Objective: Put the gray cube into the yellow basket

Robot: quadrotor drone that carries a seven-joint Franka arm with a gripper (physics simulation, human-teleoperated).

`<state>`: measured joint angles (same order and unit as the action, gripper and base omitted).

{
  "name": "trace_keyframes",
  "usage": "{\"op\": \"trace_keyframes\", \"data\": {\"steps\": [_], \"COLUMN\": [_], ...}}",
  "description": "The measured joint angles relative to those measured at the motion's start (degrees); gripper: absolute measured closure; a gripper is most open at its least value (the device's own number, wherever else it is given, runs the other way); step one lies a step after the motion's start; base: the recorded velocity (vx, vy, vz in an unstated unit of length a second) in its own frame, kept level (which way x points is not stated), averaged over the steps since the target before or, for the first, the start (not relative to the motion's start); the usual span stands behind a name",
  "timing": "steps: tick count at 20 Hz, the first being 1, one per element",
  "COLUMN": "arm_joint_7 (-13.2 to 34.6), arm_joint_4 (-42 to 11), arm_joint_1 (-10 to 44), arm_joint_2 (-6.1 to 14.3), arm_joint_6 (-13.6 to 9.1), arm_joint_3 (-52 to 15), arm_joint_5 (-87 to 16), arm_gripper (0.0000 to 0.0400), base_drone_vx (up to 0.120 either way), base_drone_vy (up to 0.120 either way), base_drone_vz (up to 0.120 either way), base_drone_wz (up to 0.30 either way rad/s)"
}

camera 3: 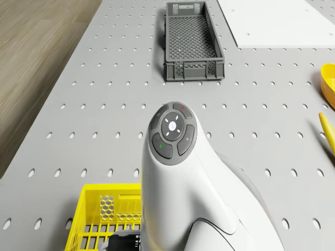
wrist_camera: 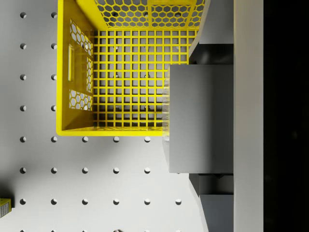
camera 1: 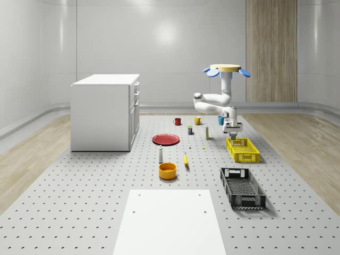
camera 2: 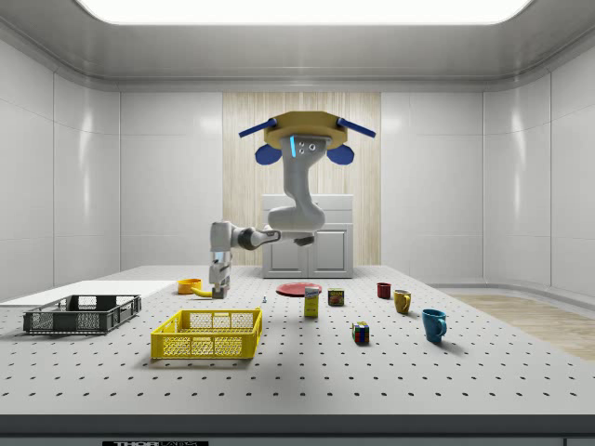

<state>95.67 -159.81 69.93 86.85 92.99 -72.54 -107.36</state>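
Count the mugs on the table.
3, in a row at the table's far end in the whole-scene view: red mug, yellow mug, blue mug, the last partly behind the arm. More could be hidden behind the white cabinet.

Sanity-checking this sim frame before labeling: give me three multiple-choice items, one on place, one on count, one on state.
1. Where is the claw?
A. above the yellow basket's far end
B. over the red plate
C. inside the black crate

2. How many mugs stand on the table?
A. one
B. three
C. five

3. What is the state of the gray cube?
A. lying in the basket
B. held between the claw's fingers
C. resting on the cabinet

Answers: 1 A, the whole-scene view shows the hovering drone's arm reaching down there. 2 B, red, yellow and blue ones. 3 B, the wrist view shows it clamped above the basket edge.
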Motion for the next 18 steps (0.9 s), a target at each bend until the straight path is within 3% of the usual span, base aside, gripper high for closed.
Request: {"op": "trace_keyframes", "data": {"steps": [7, 13, 18], "arm_joint_7": [0.04, 0.08, 0.09], "arm_joint_4": [0.01, 0.02, 0.52], "arm_joint_1": [0.06, 0.10, 0.42], "arm_joint_2": [0.18, 0.32, 0.41], "arm_joint_6": [0.17, 0.30, 1.08], "arm_joint_3": [-0.02, -0.03, 1.61], "arm_joint_5": [0.08, 0.14, -1.35], "arm_gripper": [0.0149, 0.0149, 0.0149], "base_drone_vx": [0.000, 0.000, 0.000], "base_drone_vy": [0.120, 0.120, 0.000], "base_drone_vz": [-0.057, -0.120, -0.008], "base_drone_wz": [0.000, 0.000, 0.000]}}
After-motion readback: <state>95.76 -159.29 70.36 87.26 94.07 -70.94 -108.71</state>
